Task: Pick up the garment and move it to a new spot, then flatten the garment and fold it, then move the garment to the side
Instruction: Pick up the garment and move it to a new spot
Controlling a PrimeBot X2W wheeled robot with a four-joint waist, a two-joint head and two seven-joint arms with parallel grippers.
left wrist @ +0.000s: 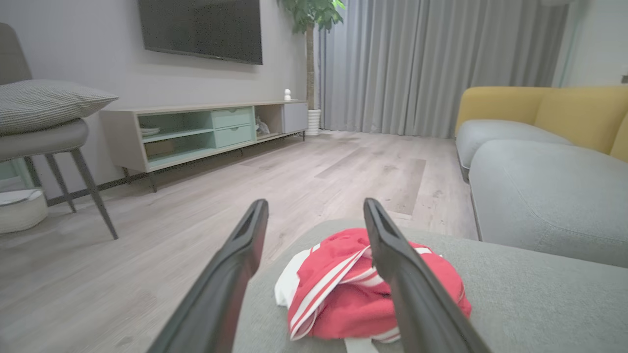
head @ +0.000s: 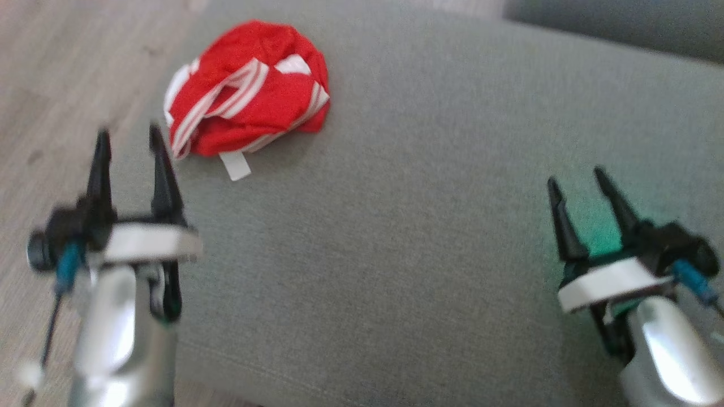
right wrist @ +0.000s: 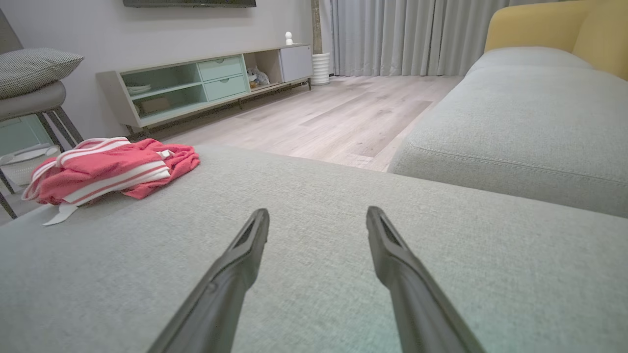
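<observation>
A crumpled red garment (head: 249, 90) with white stripes and a white tag lies in a heap near the far left corner of a grey cushion (head: 407, 226). My left gripper (head: 129, 135) hovers open at the cushion's left edge, short of the garment, nothing between its fingers. In the left wrist view the garment (left wrist: 338, 289) lies just beyond the open fingertips. Over the cushion's right side my right gripper (head: 574, 176) stands open and empty. The right wrist view has the garment (right wrist: 108, 169) far to the left, well away from that gripper (right wrist: 318, 213).
Wooden floor (head: 51, 85) runs along the cushion's left side. Past it stand a low TV cabinet (left wrist: 206, 130), a chair with a pillow (left wrist: 44, 122), and a grey and yellow sofa (left wrist: 544, 162) to the right. Bare cushion spreads between the grippers.
</observation>
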